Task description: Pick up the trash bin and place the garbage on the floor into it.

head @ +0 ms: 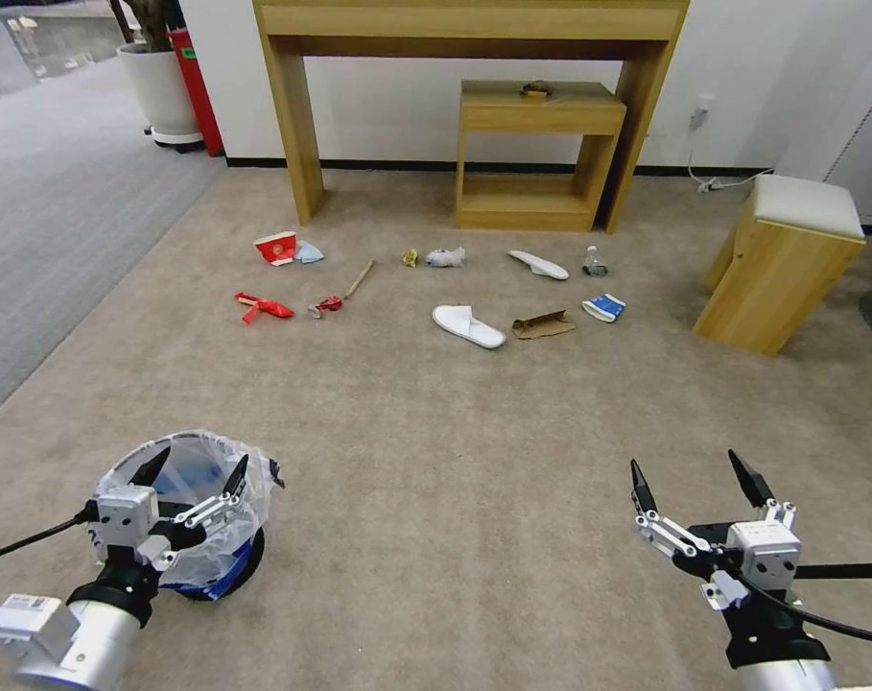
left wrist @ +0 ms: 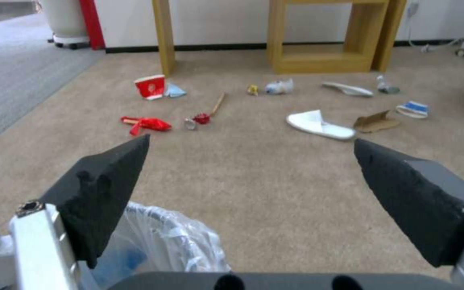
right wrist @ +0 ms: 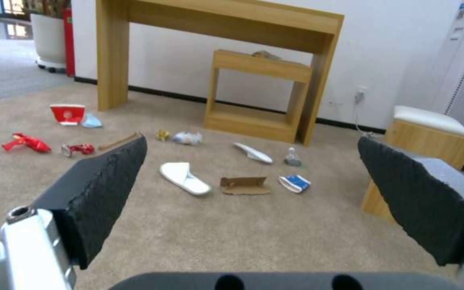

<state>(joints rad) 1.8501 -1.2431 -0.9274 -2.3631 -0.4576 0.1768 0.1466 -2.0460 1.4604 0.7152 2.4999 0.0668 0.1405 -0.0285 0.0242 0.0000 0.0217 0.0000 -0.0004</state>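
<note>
The trash bin (head: 226, 566), dark with a blue base and a crinkled clear bag, stands on the beige floor (head: 436, 461) at near left. My left gripper (head: 202, 459) hangs open over its near rim; in the left wrist view the bag (left wrist: 167, 241) lies under one finger of that gripper (left wrist: 251, 139). My right gripper (head: 684, 461) is open above bare carpet at near right. The garbage lies farther ahead: red cup (head: 275, 249), red wrapper (head: 261, 306), crushed can (head: 327, 305), crumpled paper (head: 445, 256), two white slippers (head: 467, 325), cardboard scrap (head: 543, 325), blue-white packet (head: 603, 307), clear bottle (head: 594, 261).
A tall wooden console (head: 292, 115) and a small wooden shelf unit (head: 541, 154) stand against the back wall. A wooden stool with a white cushion (head: 786, 264) is at right. A white planter pot (head: 157, 91) and grey carpet (head: 52, 211) lie at far left. Open carpet separates me from the litter.
</note>
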